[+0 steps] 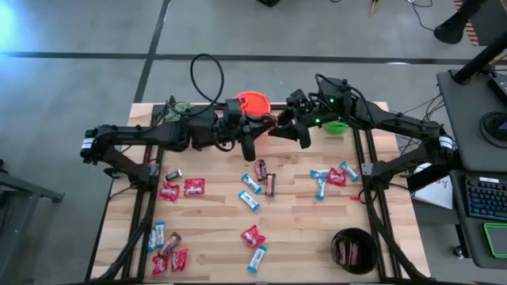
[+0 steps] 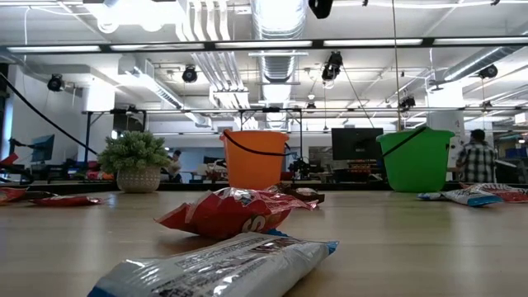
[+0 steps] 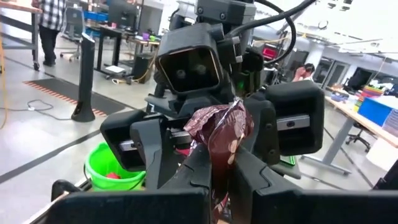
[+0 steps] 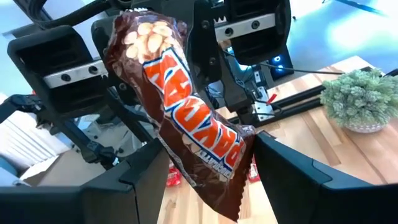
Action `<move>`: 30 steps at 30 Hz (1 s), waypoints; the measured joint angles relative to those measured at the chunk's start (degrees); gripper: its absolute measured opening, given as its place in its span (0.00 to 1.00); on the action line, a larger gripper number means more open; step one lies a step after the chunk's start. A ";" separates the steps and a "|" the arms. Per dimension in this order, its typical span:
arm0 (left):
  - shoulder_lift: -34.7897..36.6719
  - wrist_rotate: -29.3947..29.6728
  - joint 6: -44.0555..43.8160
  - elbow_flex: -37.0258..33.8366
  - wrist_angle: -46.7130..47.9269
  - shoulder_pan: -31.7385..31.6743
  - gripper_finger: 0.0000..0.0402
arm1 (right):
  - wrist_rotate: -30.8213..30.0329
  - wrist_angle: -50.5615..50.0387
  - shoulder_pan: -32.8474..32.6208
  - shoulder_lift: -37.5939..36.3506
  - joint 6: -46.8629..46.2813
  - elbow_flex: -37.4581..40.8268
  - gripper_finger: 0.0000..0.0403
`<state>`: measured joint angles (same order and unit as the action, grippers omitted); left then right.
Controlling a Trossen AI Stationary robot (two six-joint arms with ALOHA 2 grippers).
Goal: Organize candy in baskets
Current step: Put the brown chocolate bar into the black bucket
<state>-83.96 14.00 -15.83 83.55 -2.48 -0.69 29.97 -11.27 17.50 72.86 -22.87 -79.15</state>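
Candy, one brown-wrapped bar [image 4: 186, 118]: pinched in my left gripper [image 3: 217, 168], fingers clamped on its lower end, held up in the air between my two wrists over the far table edge, near the orange basket [image 1: 252, 102]. Judged light, limp, crinkly and slick; best taken across the flat mid-body, not the crimped end. My right gripper [image 4: 205, 180]: fingers spread wide on either side of the bar, not closed on it. Remaining candy lies scattered on the table [image 1: 301, 237] below me; black basket [image 1: 353, 250] holds some.
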 joint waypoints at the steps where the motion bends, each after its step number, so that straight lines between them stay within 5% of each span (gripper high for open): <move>1: 0.00 0.00 0.00 0.00 0.12 0.00 0.00 | -0.02 -0.01 0.00 0.00 0.02 0.00 0.55; 13: 0.00 -0.05 -1.20 0.00 0.32 0.00 0.00 | -0.23 -0.08 0.02 -0.09 0.35 -1.20 0.52; 30: 0.00 -0.06 -0.88 0.00 0.50 -0.02 0.00 | 0.04 -0.85 0.02 -0.07 -0.02 -1.66 0.20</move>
<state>-83.96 13.94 -16.71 83.55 -1.98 -0.71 30.02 -12.12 17.52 72.79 -22.89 -80.82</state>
